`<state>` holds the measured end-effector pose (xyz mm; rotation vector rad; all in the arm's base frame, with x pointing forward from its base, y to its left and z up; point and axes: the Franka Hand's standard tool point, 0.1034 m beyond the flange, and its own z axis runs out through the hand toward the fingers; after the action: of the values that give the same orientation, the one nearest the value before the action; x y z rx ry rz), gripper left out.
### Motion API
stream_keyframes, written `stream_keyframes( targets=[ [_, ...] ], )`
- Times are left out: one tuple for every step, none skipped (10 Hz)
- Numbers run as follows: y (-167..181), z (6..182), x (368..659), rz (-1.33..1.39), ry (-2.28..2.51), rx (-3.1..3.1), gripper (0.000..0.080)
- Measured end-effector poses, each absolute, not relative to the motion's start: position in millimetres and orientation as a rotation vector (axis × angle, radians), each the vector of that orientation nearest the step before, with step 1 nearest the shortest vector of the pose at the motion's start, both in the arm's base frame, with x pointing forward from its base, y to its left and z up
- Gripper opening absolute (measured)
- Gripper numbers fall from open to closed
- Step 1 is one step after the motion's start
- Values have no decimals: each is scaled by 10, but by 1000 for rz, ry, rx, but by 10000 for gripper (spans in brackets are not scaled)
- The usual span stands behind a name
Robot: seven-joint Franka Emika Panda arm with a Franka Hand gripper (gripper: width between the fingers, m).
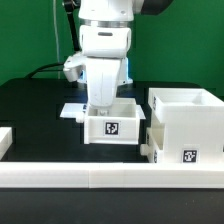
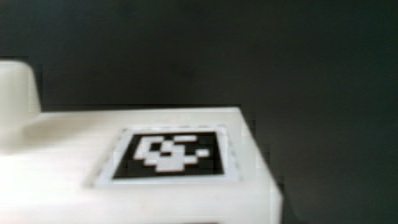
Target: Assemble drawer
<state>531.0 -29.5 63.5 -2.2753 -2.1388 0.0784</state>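
i see the white arm [image 1: 105, 50] reach straight down in the middle of the exterior view. its gripper [image 1: 100, 103] dips into the open top of the small tray [image 1: 95, 128]. the tray's wall hides the tips, so i cannot tell if the gripper is wide apart, pinched together, or holding the tray.

nor can i tell if the small tray is resting on the black tabletop [image 1: 35, 100] or held above it. a square black-and-white tag [image 1: 112, 127] on the tray's front faces the camera. just beside it, on the exterior view's right, stands the tall box casing [image 1: 200, 130] with its top open. it has a tag of its own [image 1: 190, 156] low on its front. i cannot tell if the two parts touch.

a long low white rail [image 1: 100, 180] runs across the front of the tabletop. at the far edge on the exterior view's left there is a bit of another white piece [image 1: 4, 140], cut off too much to name.

the wrist view is blurry. it shows a white part [image 2: 71, 140] with a big square tag [image 2: 173, 155] on it, a rounded white lump [image 2: 15, 95] at one side, and dark tabletop [image 2: 231, 50] behind.
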Motion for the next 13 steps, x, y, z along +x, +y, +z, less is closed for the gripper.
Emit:
stream_keyframes(
  targets=[
    [-311,627,5301,81,-2135,-2277,41],
    [-315,624,5302,79,-2134,-2279,41],
    [-310,617,5311,60,-2142,-2287,41],
    [-291,615,5323,59,-2130,-2298,41],
    [-240,616,5357,54,-2126,-2304,41],
    [-207,621,5388,55,-2132,-2297,41],
    [-174,627,5430,40,-2139,-2298,41],
    [-142,635,5464,12,-2149,-2307,41],
    [-144,628,5459,15,-2147,-2306,41],
    [-158,607,5448,19,-2142,-2307,41],
    [-161,593,5447,11,-2143,-2311,41],
    [-156,585,5452,-11,-2151,-2318,41],
    [-160,579,5443,-5,-2148,-2317,41]
  ],
)
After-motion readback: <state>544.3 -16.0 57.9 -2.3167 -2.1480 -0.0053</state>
